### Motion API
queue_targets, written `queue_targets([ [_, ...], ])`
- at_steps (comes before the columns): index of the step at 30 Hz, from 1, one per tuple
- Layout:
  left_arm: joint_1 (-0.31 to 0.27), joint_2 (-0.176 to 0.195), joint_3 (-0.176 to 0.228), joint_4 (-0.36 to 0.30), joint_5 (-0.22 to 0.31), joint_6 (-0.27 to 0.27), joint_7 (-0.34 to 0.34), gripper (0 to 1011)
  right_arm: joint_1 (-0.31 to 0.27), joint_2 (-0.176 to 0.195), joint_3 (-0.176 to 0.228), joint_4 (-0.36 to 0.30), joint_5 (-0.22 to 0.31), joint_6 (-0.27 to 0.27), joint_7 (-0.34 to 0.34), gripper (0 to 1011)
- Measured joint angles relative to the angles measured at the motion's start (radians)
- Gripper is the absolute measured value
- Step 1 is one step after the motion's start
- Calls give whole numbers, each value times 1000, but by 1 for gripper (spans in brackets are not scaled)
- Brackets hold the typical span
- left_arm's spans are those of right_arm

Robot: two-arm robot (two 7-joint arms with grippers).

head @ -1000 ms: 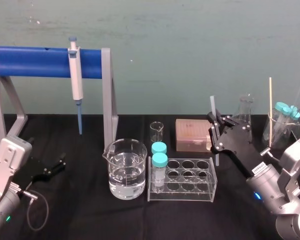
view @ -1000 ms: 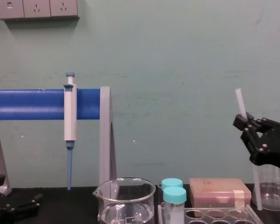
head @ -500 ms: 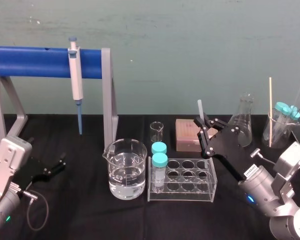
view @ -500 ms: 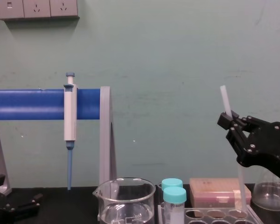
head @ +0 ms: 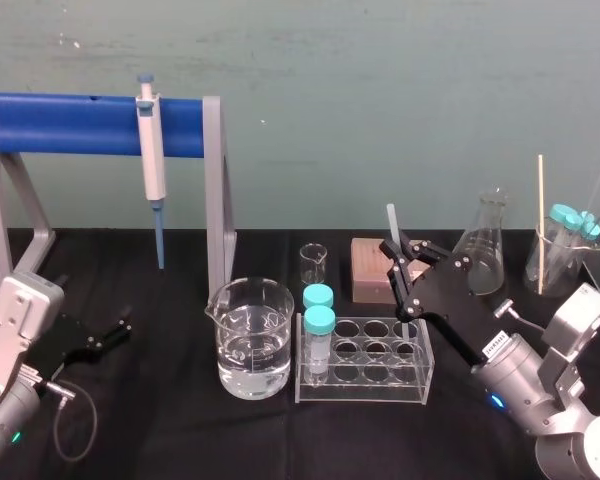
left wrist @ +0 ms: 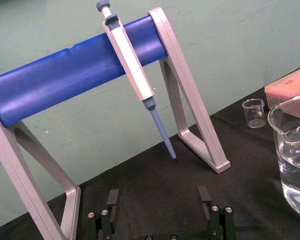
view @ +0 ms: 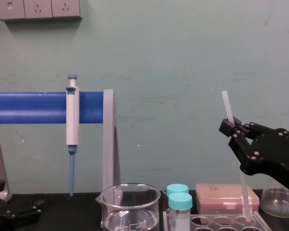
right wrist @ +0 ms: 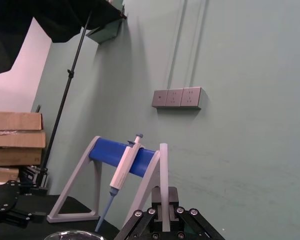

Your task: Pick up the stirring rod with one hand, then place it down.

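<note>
The black, two-fingered right gripper (head: 400, 258) (view: 231, 129) is clenched around a long, thin, translucent white stirring rod (head: 392, 222) (view: 227, 107), gripping it a little above mid-length and holding it nearly upright, its top tipped slightly toward 11 o'clock. The rod's lower end sits at the back right well of a clear plastic tube rack (head: 360, 388) (view: 257, 220) directly at the gripper's 6 o'clock; whether the end touches the bottom of the well cannot be told. Two clear tubes with teal caps (head: 319, 320) stand in the rack's left column. At the rack's 9 o'clock, just beside it, is a large glass beaker of water (head: 250, 345), and at its 12 o'clock a small empty glass beaker (head: 313, 263) and a pinkish-brown tip box (head: 370, 270). A glass conical flask (head: 485, 250) stands at the gripper's 3 o'clock, with a thin wooden stick (head: 540, 220) farther out in that direction, beside more teal-capped tubes. Well apart at 9 o'clock, a white-and-grey pipette with a blue tip (head: 152, 150) (left wrist: 130, 65) hangs from a blue bar on grey legs (head: 70, 122). The left gripper (head: 105, 335) (left wrist: 158, 195) lies low over the black table cover (head: 160, 420) at 8 o'clock, its fingers spread and holding nothing.
</note>
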Motion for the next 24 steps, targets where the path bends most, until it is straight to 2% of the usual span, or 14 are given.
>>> queue_targets([
  [9, 0, 0, 0, 0, 0, 0, 0, 1000, 6, -3, -4, 21, 18, 10, 9, 71],
  [24, 0, 0, 0, 0, 0, 0, 0, 1000, 48, -14, -13, 108, 41, 25, 38, 71],
])
